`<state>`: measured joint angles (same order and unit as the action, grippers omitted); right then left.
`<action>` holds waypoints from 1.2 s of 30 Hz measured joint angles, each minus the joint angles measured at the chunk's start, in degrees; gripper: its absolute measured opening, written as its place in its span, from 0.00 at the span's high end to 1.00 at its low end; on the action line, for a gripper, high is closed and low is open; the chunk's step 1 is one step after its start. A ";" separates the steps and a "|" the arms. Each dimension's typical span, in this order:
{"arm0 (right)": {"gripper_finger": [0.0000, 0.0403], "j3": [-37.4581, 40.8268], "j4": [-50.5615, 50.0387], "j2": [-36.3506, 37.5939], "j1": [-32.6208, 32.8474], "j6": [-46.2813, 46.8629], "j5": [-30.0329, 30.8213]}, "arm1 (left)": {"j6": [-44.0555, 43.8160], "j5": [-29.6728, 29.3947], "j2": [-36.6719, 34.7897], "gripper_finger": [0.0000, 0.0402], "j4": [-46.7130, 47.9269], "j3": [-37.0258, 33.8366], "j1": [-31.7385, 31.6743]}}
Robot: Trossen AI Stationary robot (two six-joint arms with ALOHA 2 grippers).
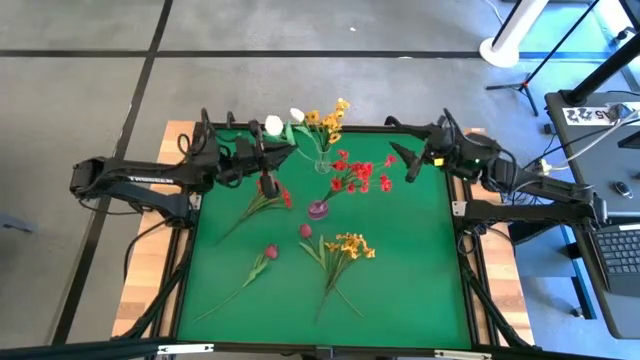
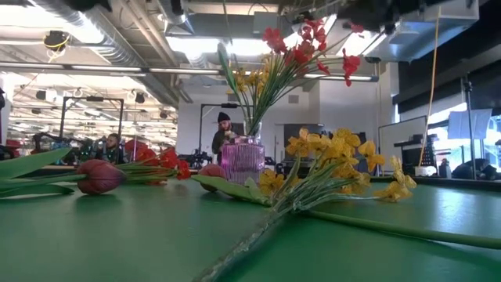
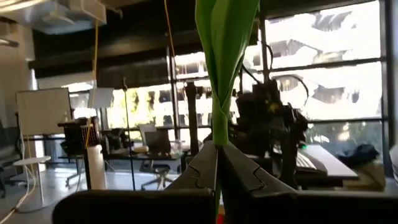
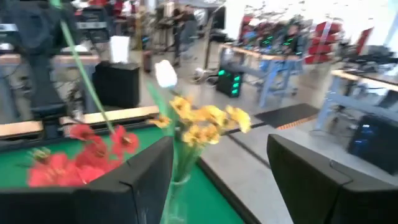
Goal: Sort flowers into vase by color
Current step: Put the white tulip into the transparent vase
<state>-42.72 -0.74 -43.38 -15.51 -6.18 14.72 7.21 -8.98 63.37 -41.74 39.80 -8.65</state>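
High view: white flower (image 1: 273, 125) in my left gripper (image 1: 262, 158)
Left grip: clamped on its stem
Right gripper (image 1: 412, 160): jaws apart, beside red flowers (image 1: 360, 172)

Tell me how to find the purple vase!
Look at the green table, then go to its middle. The purple vase stands there with red flowers in it. The other vase, farther back, is clear glass with yellow flowers.
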 joint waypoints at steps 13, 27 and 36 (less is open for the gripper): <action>0.36 16.03 20.40 4.77 0.00 -1.05 14.17 | -0.82 1.01 9.48 1.00 -8.76 -2.29 -6.82; 0.36 16.97 21.28 4.05 -0.04 -1.46 16.44 | -3.57 10.55 9.60 1.00 -8.46 -2.29 -13.48; 0.36 17.79 17.01 4.09 -8.58 5.56 -0.52 | -4.00 11.68 9.60 1.00 -8.48 -2.26 -12.56</action>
<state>-24.93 16.27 -39.28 -24.09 -0.62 14.20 3.20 2.70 72.97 -50.22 37.54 -21.21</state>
